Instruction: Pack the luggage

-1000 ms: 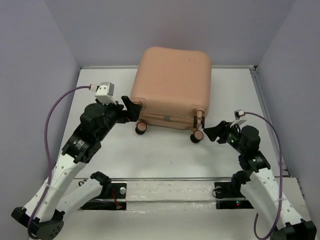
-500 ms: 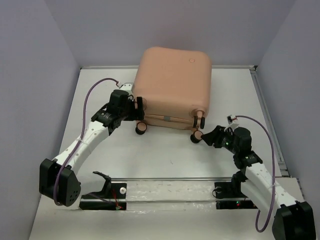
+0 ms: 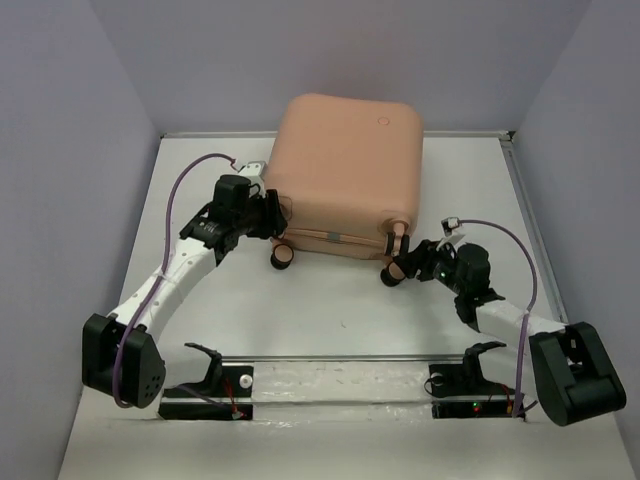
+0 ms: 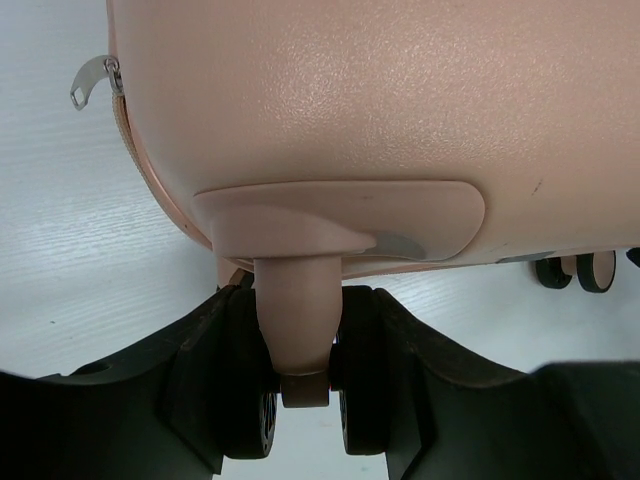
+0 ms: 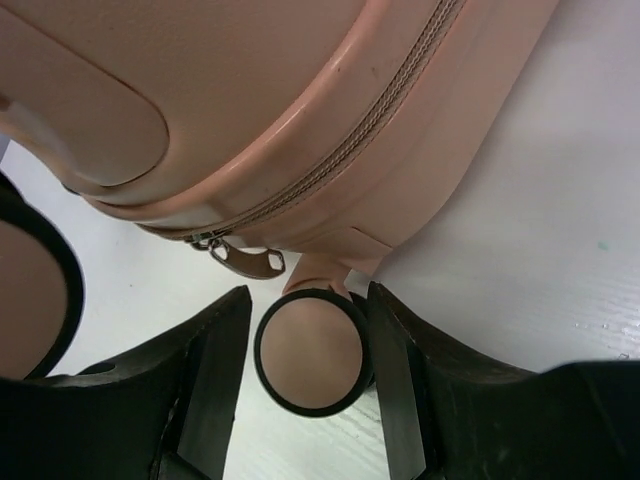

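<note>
The peach-pink luggage (image 3: 345,170) lies closed at the far middle of the table, its wheeled end facing me. My left gripper (image 3: 274,218) is at its near-left corner. In the left wrist view the jaws (image 4: 300,420) press both sides of a twin wheel under a peach stem (image 4: 298,320) on the luggage (image 4: 350,100). My right gripper (image 3: 402,270) is at the near-right corner. Its fingers (image 5: 312,370) stand around a peach-capped wheel (image 5: 310,355) under the luggage (image 5: 300,80); the right finger touches the rim and a thin gap shows on the left.
Another wheel (image 3: 283,257) rests on the white table (image 3: 340,310) near my left gripper. Zipper pulls hang at the shell seam (image 5: 245,260) (image 4: 95,78). Grey walls close in the sides and back, and a metal rail (image 3: 340,360) runs along the near edge.
My left arm reached forward to the luggage corner and its jaws closed on the wheel. My right gripper slid left until its fingers stood around the near-right wheel.
</note>
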### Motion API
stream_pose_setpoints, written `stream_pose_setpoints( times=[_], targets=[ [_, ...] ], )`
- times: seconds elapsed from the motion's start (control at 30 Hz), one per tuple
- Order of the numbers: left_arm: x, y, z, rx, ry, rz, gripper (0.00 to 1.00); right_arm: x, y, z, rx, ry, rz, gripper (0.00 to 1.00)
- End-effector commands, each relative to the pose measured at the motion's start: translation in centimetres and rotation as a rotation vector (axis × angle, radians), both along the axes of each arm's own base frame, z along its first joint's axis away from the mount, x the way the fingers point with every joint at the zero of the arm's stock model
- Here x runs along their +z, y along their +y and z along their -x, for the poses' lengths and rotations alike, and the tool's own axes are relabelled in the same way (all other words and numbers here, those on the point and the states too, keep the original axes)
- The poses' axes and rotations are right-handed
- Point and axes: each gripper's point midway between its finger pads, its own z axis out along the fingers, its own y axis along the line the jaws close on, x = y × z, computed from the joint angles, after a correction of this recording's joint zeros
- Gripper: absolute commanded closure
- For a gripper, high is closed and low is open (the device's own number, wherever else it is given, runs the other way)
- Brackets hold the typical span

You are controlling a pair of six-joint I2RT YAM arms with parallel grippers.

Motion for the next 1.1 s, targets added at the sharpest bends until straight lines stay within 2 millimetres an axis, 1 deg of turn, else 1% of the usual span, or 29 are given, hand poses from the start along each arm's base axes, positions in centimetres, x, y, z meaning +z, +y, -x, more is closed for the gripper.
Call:
stream_pose_setpoints(
  times=[0.0,0.03,0.07,0.13,0.17,0.2,0.23,0.27,0.3,0.43,0.53,0.57,0.63,0.77,0.8,0.83,0.93,0.97,1.03,1.07],
  targets=[
    [1.5,-1.0,0.4,-0.071,-0.05,0.055,0.94,4.2,0.7,-2.4,0.028,-0.229,0.008,0.44],
    [1.6,-1.1,0.4,-0.072,-0.056,0.066,0.94,4.5,0.6,-2.7,0.017,-0.247,0.008,0.44],
    [1.5,-1.3,0.7,-0.088,-0.049,0.078,0.94,4.3,0.6,-2.8,0.017,-0.247,0.013,0.44],
    [1.4,-1.6,1.0,-0.103,-0.044,0.097,0.94,4.5,0.9,-3.0,0.029,-0.263,0.004,0.44],
    [1.6,-1.8,1.1,-0.108,-0.045,0.11,0.94,5.3,1.4,-3.0,0.047,-0.295,-0.017,0.44],
    [1.7,-2.1,1.3,-0.121,-0.045,0.124,0.94,5.6,1.9,-2.9,0.063,-0.315,-0.03,0.45],
    [1.8,-2.2,1.3,-0.125,-0.048,0.131,0.94,5.8,2.0,-2.9,0.065,-0.325,-0.038,0.46],
    [1.7,-2.2,1.5,-0.126,-0.043,0.136,0.94,6.0,2.7,-2.6,0.087,-0.334,-0.046,0.47],
    [1.8,-2.2,1.5,-0.127,-0.049,0.138,0.94,6.1,2.9,-2.5,0.089,-0.344,-0.047,0.47],
    [1.7,-2.3,1.8,-0.13,-0.046,0.146,0.94,7.2,3.0,-3.0,0.06,-0.39,-0.043,0.48],
    [1.8,-2.2,1.8,-0.125,-0.049,0.152,0.94,8.8,2.7,-3.5,0.024,-0.431,-0.068,0.54],
    [1.7,-2.3,1.9,-0.126,-0.047,0.155,0.94,9.0,2.5,-3.6,0.01,-0.437,-0.072,0.55],
    [1.8,-2.5,2.0,-0.135,-0.047,0.174,0.94,9.6,2.1,-4.2,-0.028,-0.447,-0.074,0.62],
    [1.9,-3.1,2.3,-0.153,-0.037,0.203,0.94,10.4,2.4,-4.3,-0.02,-0.452,-0.113,0.69],
    [2.0,-3.1,2.3,-0.153,-0.039,0.205,0.94,10.7,2.5,-4.2,-0.021,-0.455,-0.13,0.68],
    [2.0,-3.2,2.3,-0.158,-0.036,0.213,0.94,10.6,2.8,-4.1,-0.003,-0.446,-0.143,0.67],
    [2.2,-3.4,2.5,-0.164,-0.041,0.228,0.94,11.1,3.8,-3.4,0.026,-0.447,-0.182,0.56],
    [2.3,-3.5,2.5,-0.165,-0.043,0.229,0.94,11.1,3.9,-3.2,0.025,-0.444,-0.187,0.54],
    [2.4,-3.5,2.6,-0.168,-0.044,0.237,0.94,11.3,3.9,-3.3,0.018,-0.444,-0.187,0.54],
    [2.3,-3.6,2.7,-0.175,-0.042,0.24,0.94,11.7,4.0,-3.4,0.024,-0.449,-0.193,0.56]
  ],
)
